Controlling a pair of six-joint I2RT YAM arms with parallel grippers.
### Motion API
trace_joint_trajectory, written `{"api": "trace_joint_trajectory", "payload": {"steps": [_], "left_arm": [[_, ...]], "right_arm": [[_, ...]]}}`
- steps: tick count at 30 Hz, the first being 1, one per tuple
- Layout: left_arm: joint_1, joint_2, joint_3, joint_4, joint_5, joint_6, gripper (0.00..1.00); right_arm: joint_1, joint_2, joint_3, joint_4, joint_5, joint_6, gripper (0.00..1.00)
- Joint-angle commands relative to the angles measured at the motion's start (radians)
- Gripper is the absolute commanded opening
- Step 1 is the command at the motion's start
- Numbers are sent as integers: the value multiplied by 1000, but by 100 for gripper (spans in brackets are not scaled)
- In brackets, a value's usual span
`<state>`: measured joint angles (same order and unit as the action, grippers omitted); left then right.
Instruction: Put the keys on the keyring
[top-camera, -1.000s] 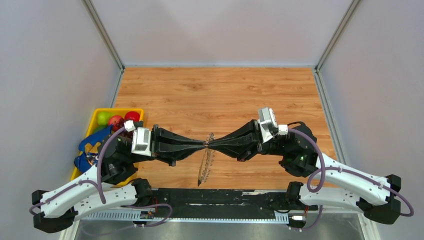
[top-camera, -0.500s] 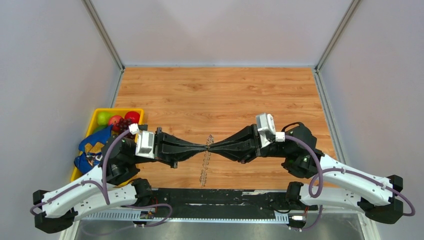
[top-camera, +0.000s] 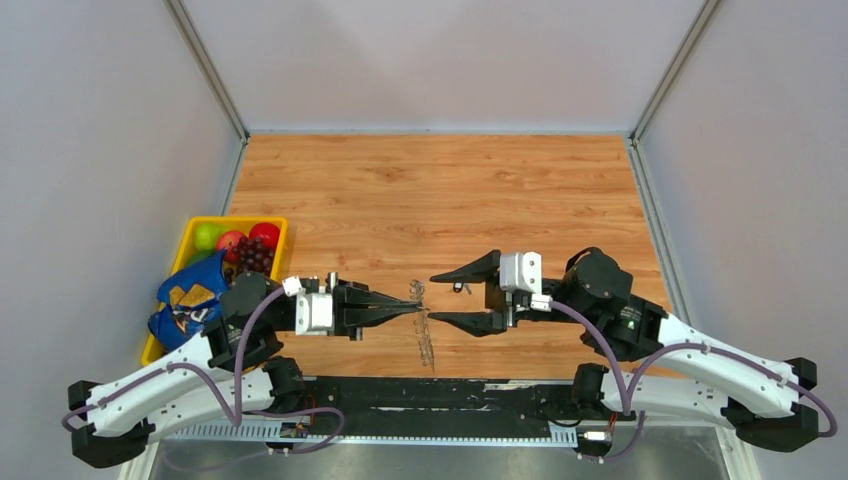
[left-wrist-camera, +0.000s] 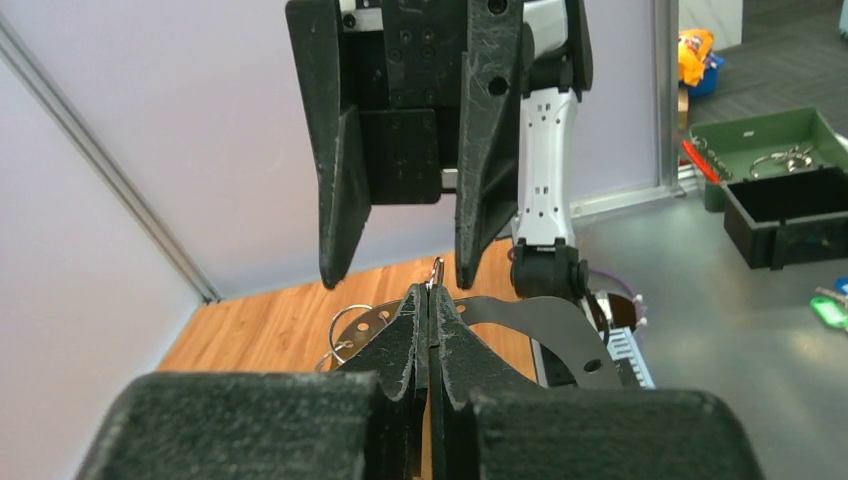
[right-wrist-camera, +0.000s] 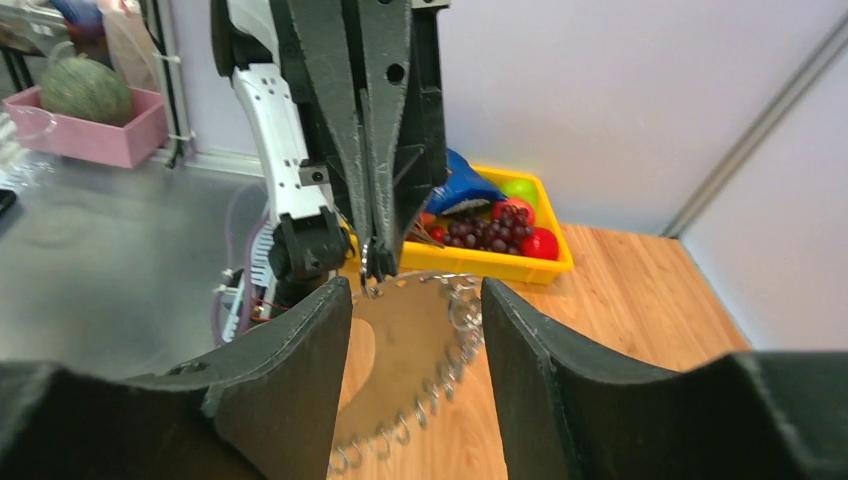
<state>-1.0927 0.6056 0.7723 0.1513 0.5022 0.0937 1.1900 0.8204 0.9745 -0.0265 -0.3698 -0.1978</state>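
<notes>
The keyring (top-camera: 424, 330) is a thin grey curved metal piece with a fringe of small silvery rings, seen edge-on from above. It hangs at the table's near middle from my left gripper (top-camera: 420, 308), which is shut on its upper edge. In the left wrist view the fingers (left-wrist-camera: 415, 330) are pressed together, with a small ring poking out above them and the keyring (left-wrist-camera: 520, 318) behind. My right gripper (top-camera: 450, 297) stands open just right of it, touching nothing. The keyring (right-wrist-camera: 400, 345) shows between its spread fingers. A tiny dark key (top-camera: 457, 288) seems to lie on the wood there.
A yellow bin (top-camera: 240, 219) holding fruit, grapes and a blue bag sits at the left edge of the wooden table (top-camera: 450, 190). A black rail (top-camera: 430, 392) runs along the near edge between the arm bases. Grey walls close in the sides and back.
My right gripper has opened and drawn back to the right, off the keyring. My left gripper has shut and now holds the keyring alone, slightly nearer.
</notes>
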Motion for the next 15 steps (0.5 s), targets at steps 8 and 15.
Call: {"api": "trace_joint_trajectory", "payload": {"steps": [8, 15], "left_arm": [[-3, -83, -72, 31, 31, 268, 0], [-3, -81, -83, 40, 29, 296, 0]], "right_arm": [[0, -99, -22, -145, 43, -172, 53], [0, -80, -18, -160, -33, -246, 48]]}}
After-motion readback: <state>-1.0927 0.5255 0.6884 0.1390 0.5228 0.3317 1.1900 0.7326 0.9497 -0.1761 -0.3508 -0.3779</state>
